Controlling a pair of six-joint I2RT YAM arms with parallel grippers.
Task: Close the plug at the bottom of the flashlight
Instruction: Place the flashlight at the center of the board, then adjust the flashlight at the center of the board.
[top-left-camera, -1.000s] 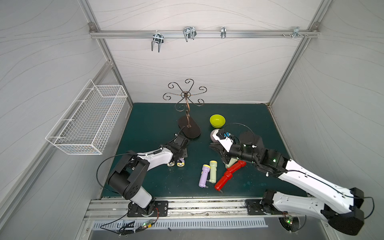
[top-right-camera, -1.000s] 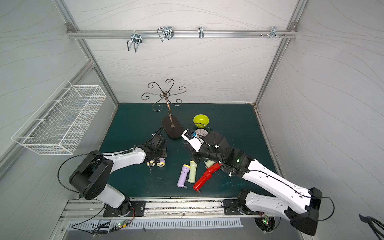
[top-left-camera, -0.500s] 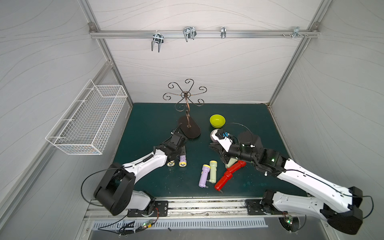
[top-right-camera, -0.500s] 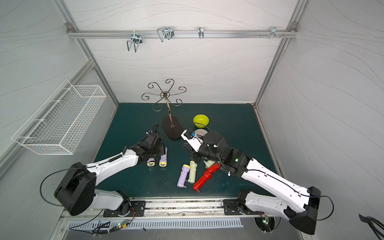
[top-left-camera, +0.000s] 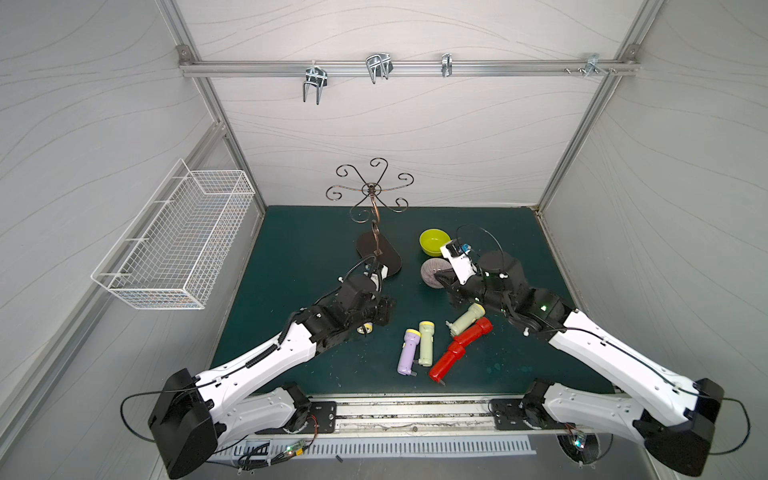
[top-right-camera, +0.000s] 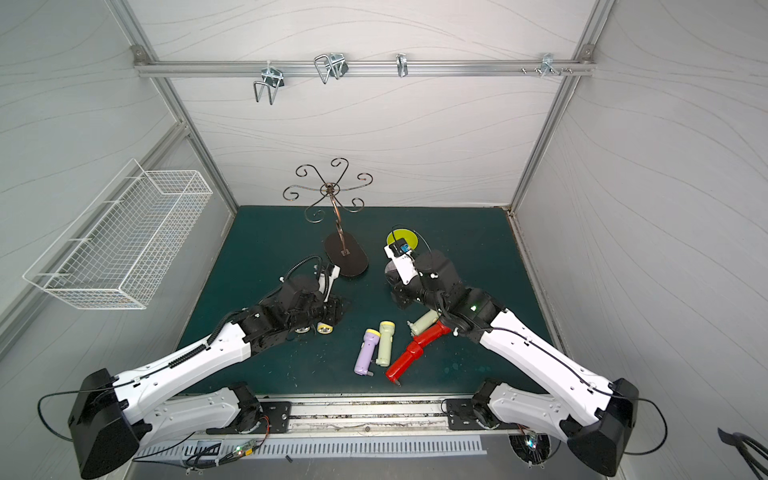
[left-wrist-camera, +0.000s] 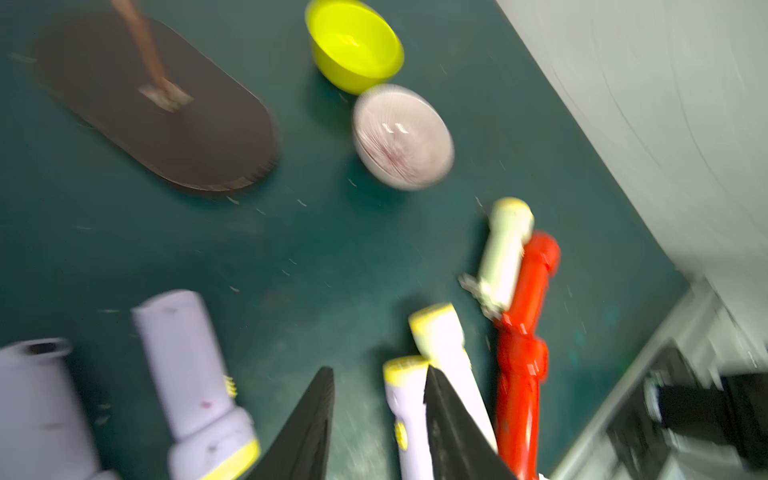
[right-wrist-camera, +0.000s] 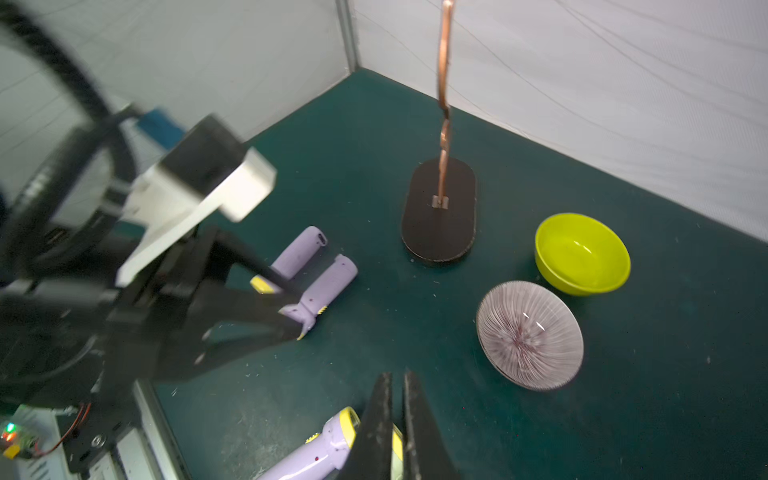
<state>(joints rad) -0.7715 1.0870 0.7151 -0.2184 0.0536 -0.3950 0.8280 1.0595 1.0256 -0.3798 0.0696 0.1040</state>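
Purple flashlights (top-right-camera: 324, 329) mostly beneath left arm (top-right-camera: 286, 313)

Left arm (top-left-camera: 266, 357): extended low from near-left base toward centre. Left gripper (left-wrist-camera: 378, 370): jaws slightly apart, tips well above the floor.
Right arm (top-left-camera: 615, 353): extended from near-right base toward centre. Right gripper (right-wrist-camera: 397, 374): jaws closed together.

The surface (top-left-camera: 519, 249) is dark teal. A lilac flashlight (top-left-camera: 407, 352) and a pale cream flashlight (top-left-camera: 426, 345) have yellow heads; the red flashlights (top-left-camera: 448, 360) are plain red. The lime bowl (top-left-camera: 434, 242) is unpatterned; the striped bowl (right-wrist-camera: 530, 334) shows fine purple-and-white radial lines.
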